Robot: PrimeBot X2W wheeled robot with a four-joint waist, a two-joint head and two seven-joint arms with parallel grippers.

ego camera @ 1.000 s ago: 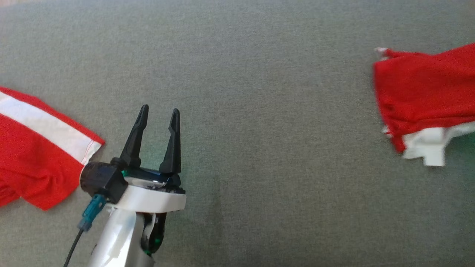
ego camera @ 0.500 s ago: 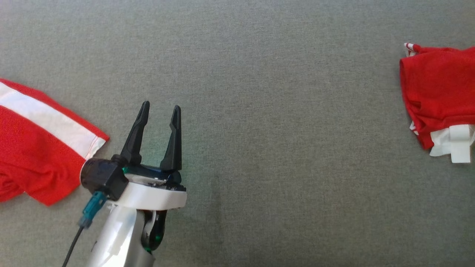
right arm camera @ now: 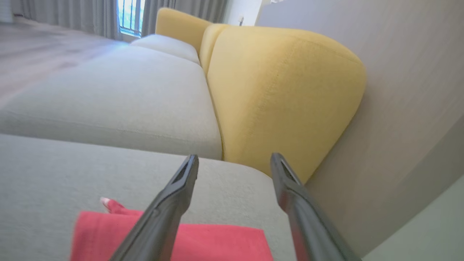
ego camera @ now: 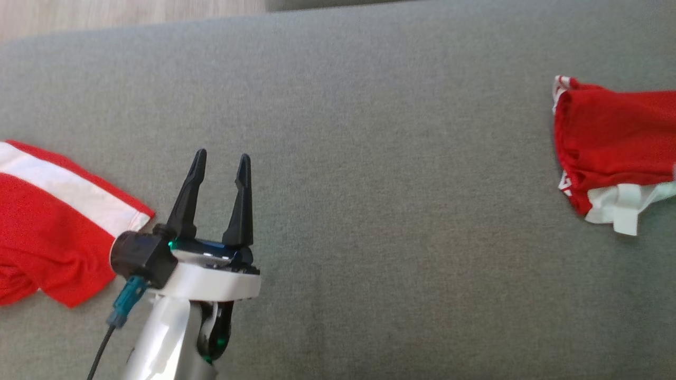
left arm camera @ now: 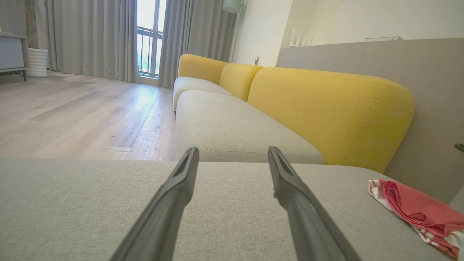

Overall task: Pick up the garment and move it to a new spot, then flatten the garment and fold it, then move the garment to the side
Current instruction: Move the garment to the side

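while the garment (ego camera: pixel 607 137) lies on the sofa (ego camera: pixel 369 158), left fingers (ego camera: pixel 240 206) and right fingers (right arm camera: pixel 174 203) spread wide, empty.

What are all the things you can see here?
folded garment: one, red and white, right end of the grey cushion
loose garment: one, red with a white stripe, left end
cushion: one, grey, under both garments
sofa backs: three, yellow, beyond the cushion
curtains: grey, beside the window
floor: pale wood, next to the sofa
left fingers: two, dark, apart, empty, over the cushion
right fingers: two, dark, apart, empty, over the folded garment
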